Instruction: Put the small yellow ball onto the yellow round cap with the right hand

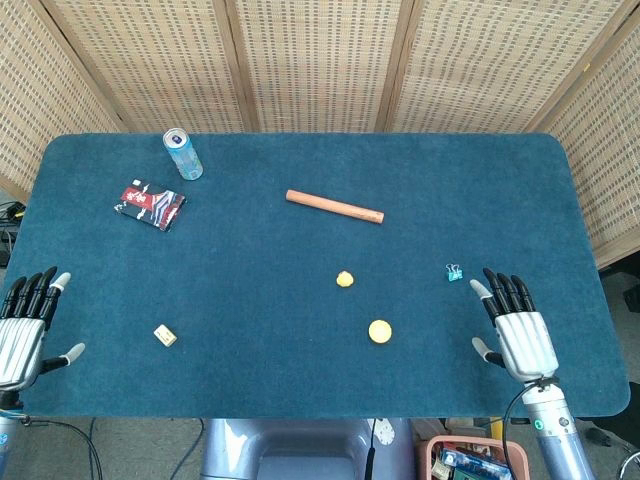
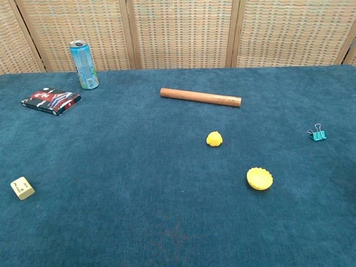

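Note:
The small yellow ball lies on the blue cloth near the table's middle. The yellow round cap sits a little nearer the front and to the right of it, apart from the ball. My right hand hovers above the table near the front right edge, fingers spread, holding nothing, well to the right of the cap. My left hand hovers at the front left corner, also empty with fingers apart. Neither hand shows in the chest view.
A wooden rod lies behind the ball. A teal binder clip sits just ahead of my right hand. At the left are a drink can, a dark packet and a small cream block.

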Available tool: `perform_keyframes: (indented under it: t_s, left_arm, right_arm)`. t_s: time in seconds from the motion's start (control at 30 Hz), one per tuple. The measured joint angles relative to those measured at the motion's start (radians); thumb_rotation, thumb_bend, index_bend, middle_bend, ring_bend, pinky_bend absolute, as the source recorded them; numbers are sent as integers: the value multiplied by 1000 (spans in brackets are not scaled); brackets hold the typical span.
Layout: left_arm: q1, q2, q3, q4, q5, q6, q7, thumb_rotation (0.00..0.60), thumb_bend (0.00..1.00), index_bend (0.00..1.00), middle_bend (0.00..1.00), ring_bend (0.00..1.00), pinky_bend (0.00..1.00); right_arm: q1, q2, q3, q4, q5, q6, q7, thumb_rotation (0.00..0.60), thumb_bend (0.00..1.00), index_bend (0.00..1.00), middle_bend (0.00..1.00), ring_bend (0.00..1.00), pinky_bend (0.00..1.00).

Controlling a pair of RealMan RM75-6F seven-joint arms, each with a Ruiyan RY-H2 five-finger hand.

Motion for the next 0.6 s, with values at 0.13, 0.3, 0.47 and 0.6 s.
perform_keyframes:
  t_s: [0.13,0.3,0.47,0.6]
  left_arm:
    - [0,0,1,-2,0,-1,2,600,106,0,0,0,0]
    - [2,2,1,-3,0,2,0,600,105,0,0,0,0]
    - [3,3,1,-3,3,6,-2,600,106,0,0,0,0]
    - [4,4,-1,-2,2,10,-9,600,106,0,0,0,0]
  right_arm:
    - [-1,0,1,3,-1,1,3,600,200,40,0,0,0]
    - [-2,1,2,3,-5,2,7,600,200,40,0,0,0]
    - [-4,1,2,-3,-10,5,5,600,200,40,0,0,0]
    - [-4,0,3,-4,-8,2,1,600,200,40,0,0,0]
